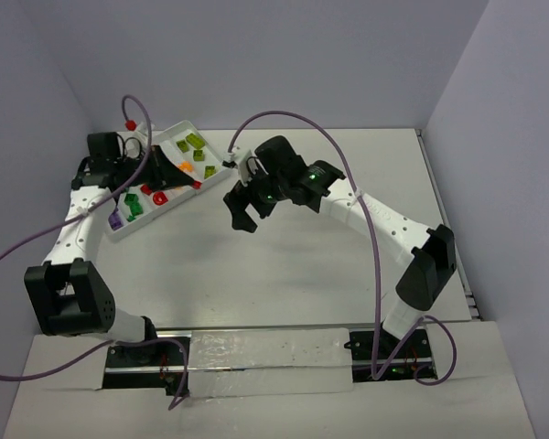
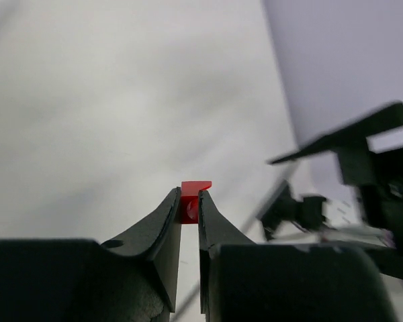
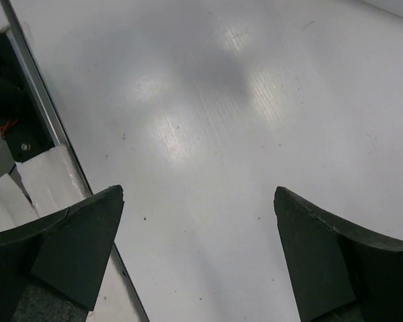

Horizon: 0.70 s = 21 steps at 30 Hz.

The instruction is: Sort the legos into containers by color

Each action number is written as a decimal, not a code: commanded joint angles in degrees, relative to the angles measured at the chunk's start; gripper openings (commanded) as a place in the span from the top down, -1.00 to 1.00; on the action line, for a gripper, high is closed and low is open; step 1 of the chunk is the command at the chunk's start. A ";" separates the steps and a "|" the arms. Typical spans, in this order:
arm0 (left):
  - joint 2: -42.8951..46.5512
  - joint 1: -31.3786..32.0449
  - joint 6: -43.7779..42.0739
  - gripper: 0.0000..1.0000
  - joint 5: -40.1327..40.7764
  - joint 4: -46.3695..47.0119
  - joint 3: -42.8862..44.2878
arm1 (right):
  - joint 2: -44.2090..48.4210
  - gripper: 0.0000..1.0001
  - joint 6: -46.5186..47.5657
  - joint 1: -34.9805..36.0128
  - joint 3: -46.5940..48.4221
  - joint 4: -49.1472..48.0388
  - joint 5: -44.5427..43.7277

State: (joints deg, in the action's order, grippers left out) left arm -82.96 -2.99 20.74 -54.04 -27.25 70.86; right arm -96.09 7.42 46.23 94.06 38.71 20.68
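Observation:
The white tray [image 1: 171, 135] with its long containers lies at the table's far left. It holds legos: lime ones [image 1: 194, 142] in the far compartment, an orange one [image 1: 210, 171], red ones [image 1: 158, 197], a green one [image 1: 134, 208] and a purple one [image 1: 115, 219]. My left gripper [image 1: 163, 170] hangs over the tray's middle. In the left wrist view this gripper [image 2: 190, 194] is shut on a small red lego [image 2: 195, 186] pinched at its fingertips. My right gripper [image 1: 242, 214] hovers right of the tray over bare table. Its fingers [image 3: 87, 228] stand wide apart with nothing between them.
Purple-grey walls close in the table at the back and on both sides. A cable loops above the tray and another arcs over the right arm [image 1: 384, 215]. The metal rail and arm bases [image 1: 265, 361] line the near edge.

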 commanded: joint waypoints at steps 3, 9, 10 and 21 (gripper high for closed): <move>-5.35 -6.82 -18.00 1.00 21.08 -6.84 8.26 | 6.23 -1.00 0.84 -5.82 -4.33 -3.86 3.19; -15.10 -9.29 -22.70 1.00 32.50 -1.72 13.67 | 6.40 -1.00 0.49 -10.66 -5.37 -3.87 3.59; -17.70 -9.57 -23.14 1.00 34.42 -0.70 14.78 | 6.28 -1.00 0.49 -11.69 -5.34 -3.71 3.42; -31.57 -9.91 -24.06 0.89 41.31 5.07 24.74 | 6.17 -1.00 0.05 -17.84 -6.80 -2.94 3.84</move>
State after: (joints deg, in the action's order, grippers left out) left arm -113.07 -12.73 -2.12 -16.01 -26.47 90.83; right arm -92.38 7.47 29.10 87.93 36.81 23.64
